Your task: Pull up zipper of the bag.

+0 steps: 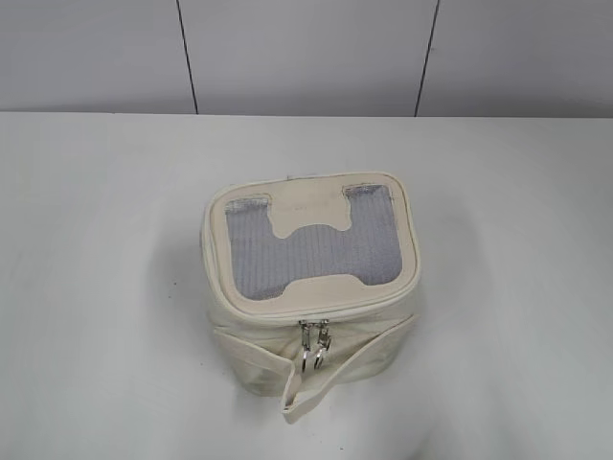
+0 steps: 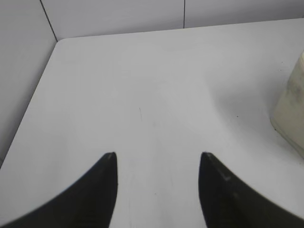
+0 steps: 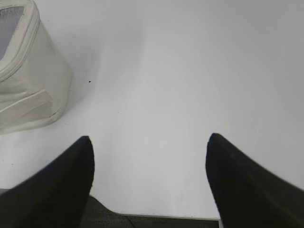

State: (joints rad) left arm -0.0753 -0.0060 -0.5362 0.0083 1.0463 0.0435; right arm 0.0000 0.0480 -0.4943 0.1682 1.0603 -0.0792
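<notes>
A cream bag (image 1: 311, 287) with a grey mesh lid stands in the middle of the white table in the exterior view. Its two metal zipper pulls (image 1: 314, 345) hang side by side at the front, just under the lid's seam. A cream strap crosses the front below them. Neither arm shows in the exterior view. My left gripper (image 2: 156, 156) is open and empty over bare table, with the bag's side (image 2: 290, 107) at the right edge. My right gripper (image 3: 149, 140) is open and empty near the table's front edge, with the bag (image 3: 28, 80) to its upper left.
The white table (image 1: 96, 240) runs to a grey panelled wall (image 1: 306, 53) at the back. The left wrist view shows the table's left edge (image 2: 28, 114) and far corner. The right wrist view shows the table's front edge (image 3: 166, 216).
</notes>
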